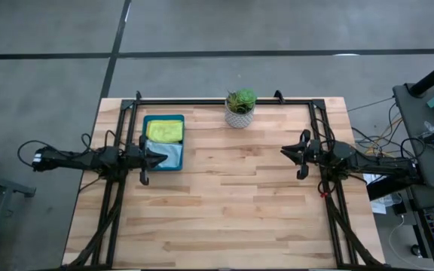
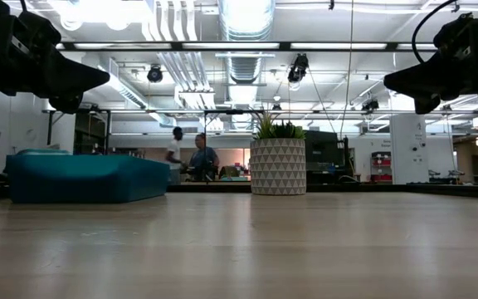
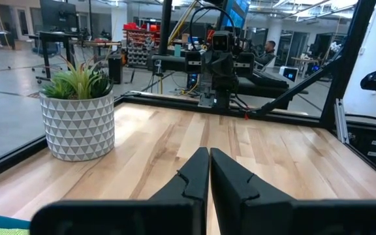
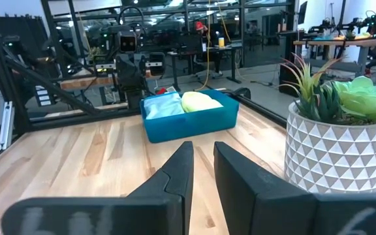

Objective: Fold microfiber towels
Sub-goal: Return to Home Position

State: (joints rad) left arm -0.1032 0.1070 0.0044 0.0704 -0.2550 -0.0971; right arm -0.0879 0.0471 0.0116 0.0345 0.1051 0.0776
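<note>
Pale wooden planks are making up the tabletop (image 1: 224, 203), which is sitting inside a black metal frame (image 1: 202, 100) on a grey floor, and the low view is looking across it into a wide workshop where two people (image 2: 191, 154) are showing far off behind the table. A dark teal tray (image 1: 163, 117) is resting on the robot's left side of the tabletop, toward the far edge, and it is holding the task's cloths: a yellow towel (image 1: 164, 130) is lying folded in the half nearer the far edge, and a light teal towel (image 1: 173, 155) is lying folded just beside it in the nearer half, the two touching. Whatever is lying under them is hidden. From the right wrist view the same tray (image 4: 194, 124) is showing across the table with both cloths rising a little above its rim. A potted plant (image 1: 240, 108) in a white patterned pot is standing at the far edge near the middle, apart from the tray. The left claw (image 1: 164, 156) is hanging raised over the near part of the tray, above the light teal towel, its fingers (image 3: 191, 173) pressing together and gripping nothing. The right claw (image 1: 283, 151) is waiting raised over bare wood on the right side, well apart from the tray, pointing toward it; its fingers (image 4: 178, 166) are standing parted by a narrow gap and are carrying nothing.
</note>
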